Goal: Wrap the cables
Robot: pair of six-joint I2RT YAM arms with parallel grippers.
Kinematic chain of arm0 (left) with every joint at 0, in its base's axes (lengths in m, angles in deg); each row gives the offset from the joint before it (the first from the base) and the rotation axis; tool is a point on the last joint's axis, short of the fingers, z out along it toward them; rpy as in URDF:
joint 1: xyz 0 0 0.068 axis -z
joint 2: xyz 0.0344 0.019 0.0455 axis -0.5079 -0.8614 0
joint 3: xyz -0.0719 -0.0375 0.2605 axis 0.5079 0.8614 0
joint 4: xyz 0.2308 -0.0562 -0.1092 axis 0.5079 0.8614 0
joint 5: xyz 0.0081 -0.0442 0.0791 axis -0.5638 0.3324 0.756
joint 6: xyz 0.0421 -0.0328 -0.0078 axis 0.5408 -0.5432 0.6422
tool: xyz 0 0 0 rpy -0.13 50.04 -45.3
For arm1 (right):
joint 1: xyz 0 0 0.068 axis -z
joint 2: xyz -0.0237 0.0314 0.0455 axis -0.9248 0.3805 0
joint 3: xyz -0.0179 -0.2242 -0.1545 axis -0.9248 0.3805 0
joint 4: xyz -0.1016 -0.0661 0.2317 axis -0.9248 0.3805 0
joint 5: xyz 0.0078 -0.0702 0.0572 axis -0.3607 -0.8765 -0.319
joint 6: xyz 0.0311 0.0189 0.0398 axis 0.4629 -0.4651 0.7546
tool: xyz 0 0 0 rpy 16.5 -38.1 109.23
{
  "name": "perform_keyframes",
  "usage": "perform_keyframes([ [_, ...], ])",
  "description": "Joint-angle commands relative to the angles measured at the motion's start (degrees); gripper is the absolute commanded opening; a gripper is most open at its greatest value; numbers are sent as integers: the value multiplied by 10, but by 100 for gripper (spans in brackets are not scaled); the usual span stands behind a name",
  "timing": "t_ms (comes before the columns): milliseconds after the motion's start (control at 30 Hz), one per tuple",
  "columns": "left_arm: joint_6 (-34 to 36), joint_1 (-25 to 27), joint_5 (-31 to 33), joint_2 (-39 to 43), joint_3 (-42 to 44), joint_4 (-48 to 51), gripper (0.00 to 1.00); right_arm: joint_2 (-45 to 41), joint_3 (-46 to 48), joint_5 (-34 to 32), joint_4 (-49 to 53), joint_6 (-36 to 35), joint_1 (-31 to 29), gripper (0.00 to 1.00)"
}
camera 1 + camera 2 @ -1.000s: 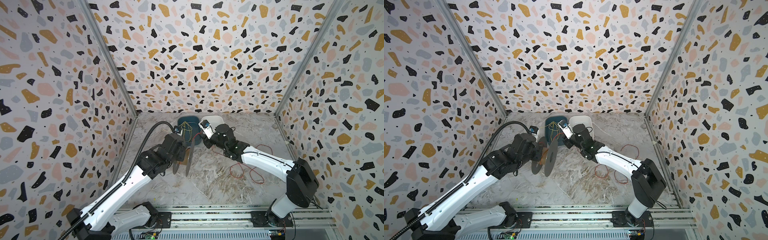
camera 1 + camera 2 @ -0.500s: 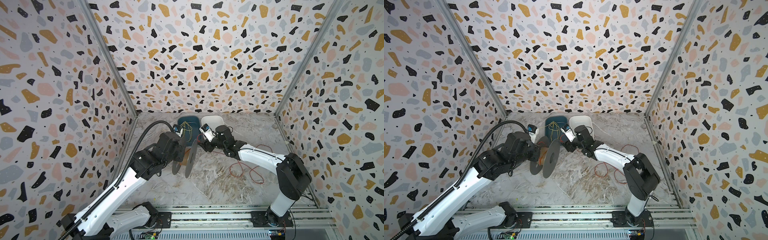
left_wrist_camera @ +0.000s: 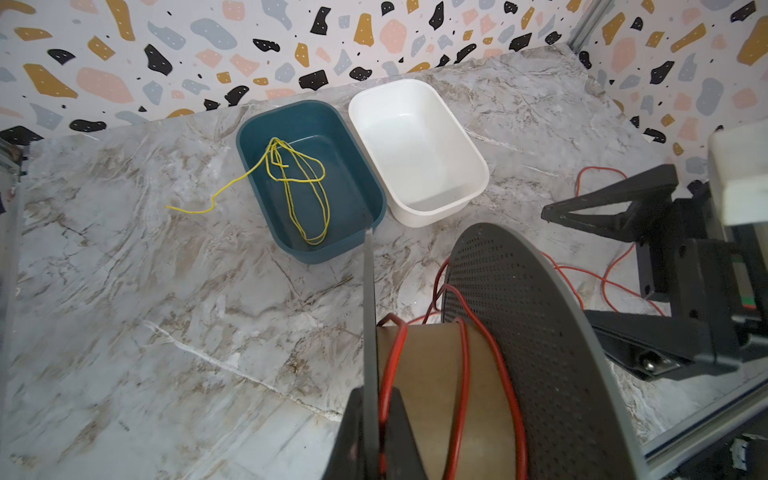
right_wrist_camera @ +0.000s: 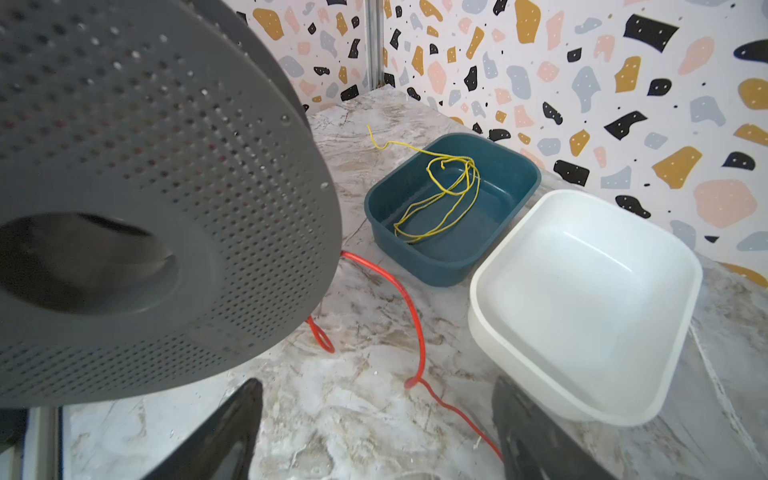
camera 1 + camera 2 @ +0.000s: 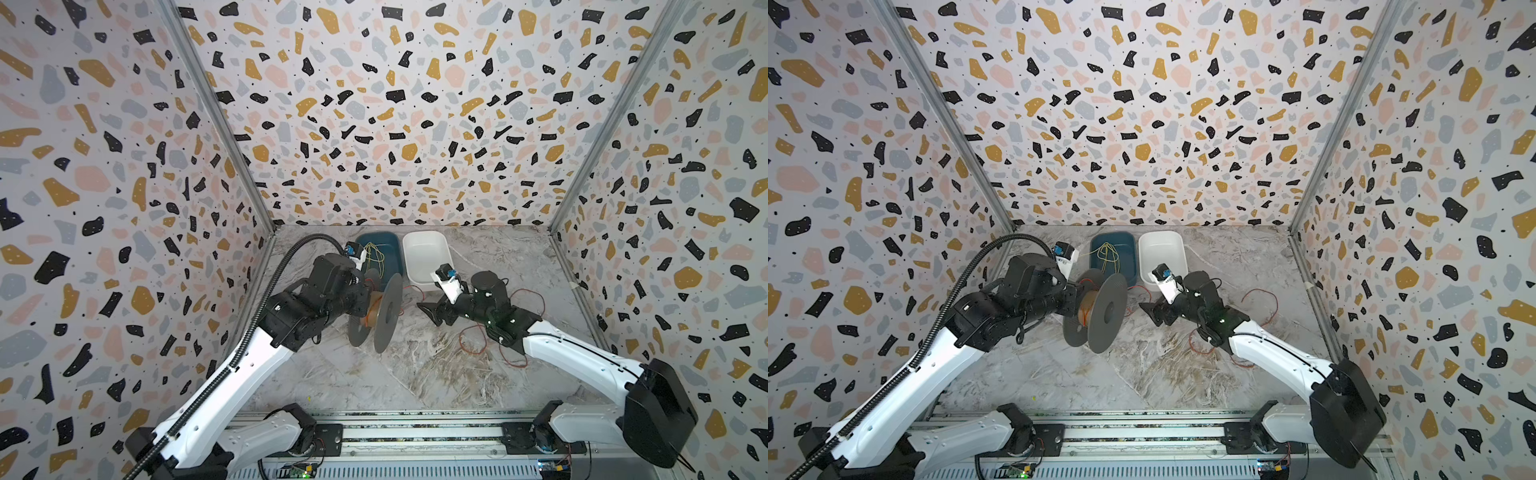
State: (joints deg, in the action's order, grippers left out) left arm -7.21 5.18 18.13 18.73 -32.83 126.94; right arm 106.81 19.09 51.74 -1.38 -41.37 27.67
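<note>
Red cables (image 3: 387, 374) are seen partly wound round the brown core of the grey spool (image 5: 388, 311), the rest trailing loose across the bench (image 5: 374, 374). One spool flange is clamped by the left end effector (image 3: 368, 401); the right end effector (image 4: 376, 390) is held wide apart beside the loose strand.

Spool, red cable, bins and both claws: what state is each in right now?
Spool: on edge, held by one flange.
Red cable: few turns on the spool, rest loose on the table.
Yellow wire: loose in blue bin, one end over its rim.
White bin: empty.
Left claw: shut on the spool.
Right claw: open, holding nothing.
</note>
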Motion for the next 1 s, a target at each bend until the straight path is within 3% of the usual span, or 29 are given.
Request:
perform_keyframes([
  [0,11,-5,-36,5,-33,-64,0,-42,51,-27,-37,32,1,86],
  [133,26,-8,-42,7,-35,-59,0,-57,73,-70,-58,43,1,83],
  [767,45,-9,-69,11,-21,-49,0,157,-56,-3,-114,-10,16,69],
  [867,44,-9,-68,11,-17,-49,0,185,-86,12,-105,-14,17,56],
  [967,43,-9,-64,12,-11,-52,0,193,-91,15,-104,-8,18,34],
])
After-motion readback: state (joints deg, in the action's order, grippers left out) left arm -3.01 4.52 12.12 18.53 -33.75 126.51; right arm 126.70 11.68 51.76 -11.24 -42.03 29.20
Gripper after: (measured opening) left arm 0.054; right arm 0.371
